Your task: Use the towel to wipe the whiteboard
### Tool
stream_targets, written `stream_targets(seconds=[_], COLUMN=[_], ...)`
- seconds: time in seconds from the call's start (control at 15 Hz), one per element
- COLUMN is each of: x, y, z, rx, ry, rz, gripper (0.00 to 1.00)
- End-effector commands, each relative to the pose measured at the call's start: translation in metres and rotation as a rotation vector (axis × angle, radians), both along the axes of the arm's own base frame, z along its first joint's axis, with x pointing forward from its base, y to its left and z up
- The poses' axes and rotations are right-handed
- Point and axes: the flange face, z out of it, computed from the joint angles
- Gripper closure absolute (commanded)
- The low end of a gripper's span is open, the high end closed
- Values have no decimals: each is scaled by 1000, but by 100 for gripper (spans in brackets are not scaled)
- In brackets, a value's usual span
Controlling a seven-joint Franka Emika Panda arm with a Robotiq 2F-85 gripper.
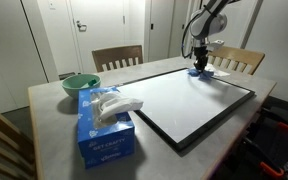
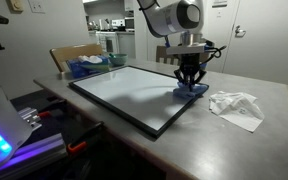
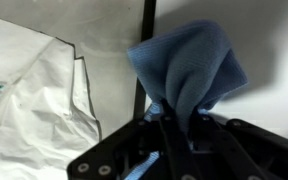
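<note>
Claw (image 1: 199, 65) is clamped on the blue cloth towel (image 1: 201, 72) at the far edge of the black-framed whiteboard (image 1: 189, 100), so most wiping's probably left.

Tips of the claw (image 3: 174, 125) out of sight within blue towel (image 3: 189, 65) folds

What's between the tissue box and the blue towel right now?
Bare whiteboard surface, nothing on it, separates the tissue box from the towel pinched in the gripper, as an exterior view shows.
</note>
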Motion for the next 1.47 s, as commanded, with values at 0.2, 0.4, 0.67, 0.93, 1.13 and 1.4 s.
stream_targets(seconds=[0.2, 0.4, 0.67, 0.93, 1.13, 1.4], x=[0, -2, -9, -13, -19, -30], y=[5, 10, 19, 29, 30, 31], z=[-2, 2, 16, 36, 50, 60], rx=[-49, -74, -190, -247, -238, -232], ry=[37, 59, 63, 52, 90, 184], rz=[-55, -88, -122, -80, -95, -141], gripper=[96, 59, 32, 4, 0, 0])
